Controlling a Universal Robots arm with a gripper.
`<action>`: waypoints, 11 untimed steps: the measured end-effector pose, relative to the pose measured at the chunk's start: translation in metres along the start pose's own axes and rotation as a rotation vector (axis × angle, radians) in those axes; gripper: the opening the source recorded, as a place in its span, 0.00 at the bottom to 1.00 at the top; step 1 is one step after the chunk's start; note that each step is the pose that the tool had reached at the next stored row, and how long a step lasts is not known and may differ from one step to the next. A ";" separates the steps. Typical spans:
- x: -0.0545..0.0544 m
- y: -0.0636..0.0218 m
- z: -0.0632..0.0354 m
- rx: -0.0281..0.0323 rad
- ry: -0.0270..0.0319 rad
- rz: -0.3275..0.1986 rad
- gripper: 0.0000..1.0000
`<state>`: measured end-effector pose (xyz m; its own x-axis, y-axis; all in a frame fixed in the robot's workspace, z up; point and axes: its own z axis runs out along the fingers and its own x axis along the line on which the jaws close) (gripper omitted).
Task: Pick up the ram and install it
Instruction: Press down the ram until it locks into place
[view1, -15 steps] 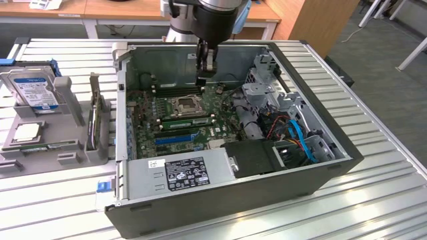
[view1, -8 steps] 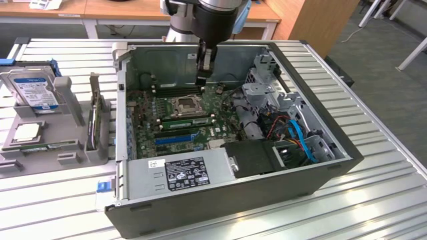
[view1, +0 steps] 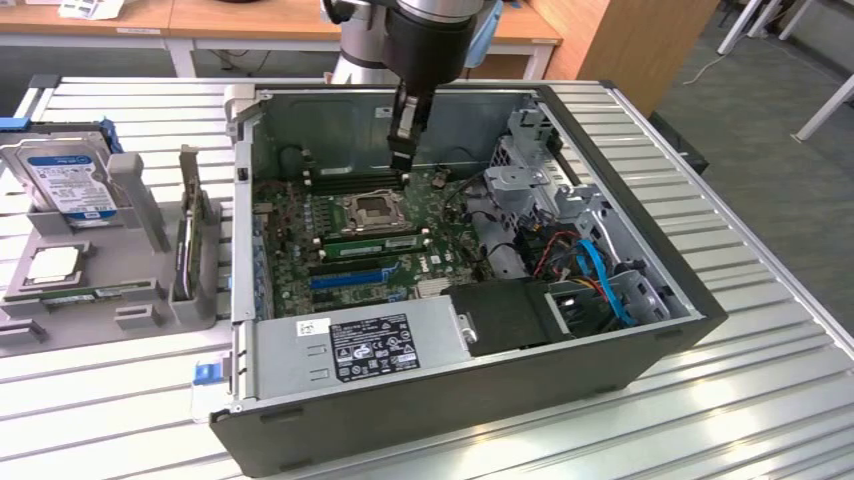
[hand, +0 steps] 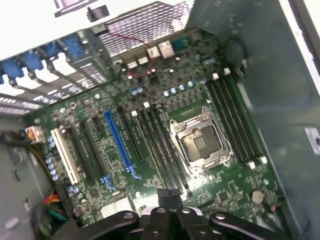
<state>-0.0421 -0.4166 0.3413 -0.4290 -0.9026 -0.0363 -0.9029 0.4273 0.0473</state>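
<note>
My gripper (view1: 402, 163) reaches down into the open computer case (view1: 641, 250). It hangs over the motherboard (view1: 441, 255), just behind the CPU socket (view1: 370, 211) and above the rear memory slots (view1: 350, 181). Its fingers are shut with nothing between them. In the wrist view the shut gripper (hand: 168, 196) hovers over the end of the black memory slots (hand: 162, 150) beside the CPU socket (hand: 200, 142). A thin green ram stick (view1: 363, 243) appears seated in a slot in front of the socket. Another green ram stick (view1: 102, 293) lies on the grey holder (view1: 134, 190) outside the case.
A hard drive (view1: 64, 175) with a blue-white label stands in the grey holder at the exterior view's left, beside an upright card (view1: 191, 235). The power supply (view1: 360, 345), cables (view1: 594, 270) and drive cage (view1: 534, 180) crowd the case. The table (view1: 761, 400) is slatted metal.
</note>
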 end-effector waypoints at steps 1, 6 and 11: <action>0.000 0.0000 0.0000 0.0006 -0.0008 0.017 0.10; 0.000 0.0000 0.0001 0.0039 -0.0051 0.107 0.10; 0.000 0.0000 0.0003 0.0072 -0.0094 0.198 0.10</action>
<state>-0.0421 -0.4166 0.3410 -0.5984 -0.8004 -0.0364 -0.8011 0.5967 0.0474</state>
